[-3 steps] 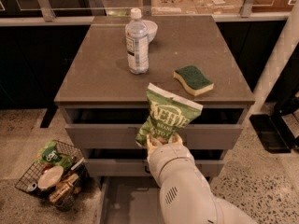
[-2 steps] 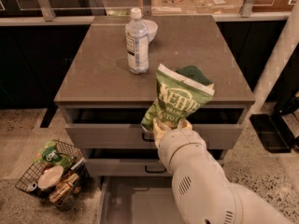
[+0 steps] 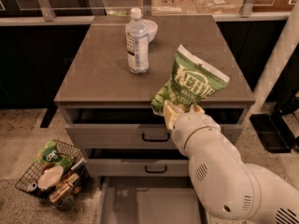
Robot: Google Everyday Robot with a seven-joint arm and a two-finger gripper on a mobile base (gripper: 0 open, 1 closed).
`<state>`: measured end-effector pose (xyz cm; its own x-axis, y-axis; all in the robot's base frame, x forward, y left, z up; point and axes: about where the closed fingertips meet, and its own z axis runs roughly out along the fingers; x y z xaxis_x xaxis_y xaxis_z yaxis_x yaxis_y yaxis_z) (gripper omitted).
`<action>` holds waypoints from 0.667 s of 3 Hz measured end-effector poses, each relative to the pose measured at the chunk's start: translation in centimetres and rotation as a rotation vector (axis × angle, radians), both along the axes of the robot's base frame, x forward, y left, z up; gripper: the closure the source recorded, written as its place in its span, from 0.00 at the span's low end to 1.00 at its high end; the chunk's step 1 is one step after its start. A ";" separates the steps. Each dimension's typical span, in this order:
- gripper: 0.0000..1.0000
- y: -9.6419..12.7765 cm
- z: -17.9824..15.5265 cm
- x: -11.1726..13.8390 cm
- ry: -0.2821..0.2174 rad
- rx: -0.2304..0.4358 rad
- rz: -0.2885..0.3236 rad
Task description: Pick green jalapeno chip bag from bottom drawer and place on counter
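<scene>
My gripper (image 3: 181, 110) is shut on the lower end of the green jalapeno chip bag (image 3: 192, 82), a crinkly green bag with white lettering and a pale top edge. It holds the bag tilted up and to the right, above the front right part of the counter (image 3: 98, 73). The white arm runs in from the lower right. Below, the bottom drawer (image 3: 145, 204) stands pulled out, its grey floor bare where visible. The arm hides its right side.
A water bottle (image 3: 137, 42) and a white bowl (image 3: 150, 29) stand at the counter's back middle. Two upper drawers with black handles (image 3: 155, 137) sit slightly open. A wire basket (image 3: 52, 174) of items rests on the floor at left. A white post rises at right.
The arm has lifted the bag higher and further right over the counter. The bag now covers the yellow sponge that showed on the counter before.
</scene>
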<state>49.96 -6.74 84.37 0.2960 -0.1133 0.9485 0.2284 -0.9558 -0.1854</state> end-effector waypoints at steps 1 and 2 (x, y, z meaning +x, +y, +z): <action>1.00 0.4 1.5 1.5 -0.031 0.017 0.011; 1.00 0.4 4.8 5.0 -0.077 0.045 0.040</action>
